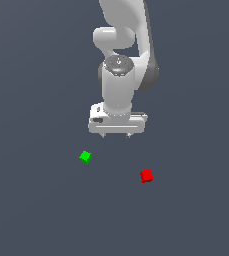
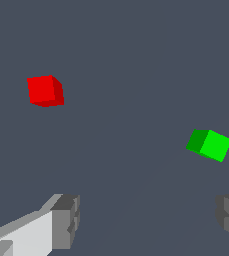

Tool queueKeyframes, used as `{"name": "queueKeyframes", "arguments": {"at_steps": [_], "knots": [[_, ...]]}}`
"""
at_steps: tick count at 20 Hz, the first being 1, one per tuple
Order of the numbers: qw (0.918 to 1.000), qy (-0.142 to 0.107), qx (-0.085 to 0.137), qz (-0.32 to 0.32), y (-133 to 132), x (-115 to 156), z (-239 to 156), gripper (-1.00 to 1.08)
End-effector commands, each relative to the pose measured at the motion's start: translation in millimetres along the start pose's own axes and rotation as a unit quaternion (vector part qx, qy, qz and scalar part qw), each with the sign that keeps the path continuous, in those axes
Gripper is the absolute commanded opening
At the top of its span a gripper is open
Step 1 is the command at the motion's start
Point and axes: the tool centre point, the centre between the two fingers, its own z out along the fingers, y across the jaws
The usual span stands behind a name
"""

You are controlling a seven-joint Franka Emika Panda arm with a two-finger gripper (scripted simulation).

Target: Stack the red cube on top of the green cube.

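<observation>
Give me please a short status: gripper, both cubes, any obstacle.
Gripper open, empty, above the floor. Red cube and green cube apart on the floor, neither touched. Nothing between gripper and red cube.

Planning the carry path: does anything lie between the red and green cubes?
Nothing: bare grey floor between the red cube and the green cube, in both views.

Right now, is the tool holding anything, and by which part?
Nothing is held. The tool is open with an empty gap between its fingers. The small red cube and small green cube both sit apart on the grey surface.
</observation>
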Motion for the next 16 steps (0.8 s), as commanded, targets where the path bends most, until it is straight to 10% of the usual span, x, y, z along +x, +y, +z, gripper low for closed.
{"name": "queueKeyframes", "arguments": {"at_steps": [1, 16], "knots": [[1.0000, 0.000, 0.000, 0.000, 0, 0, 0, 1.00], [0.9998, -0.001, 0.002, -0.019, -39, 33, 33, 1.00]]}}
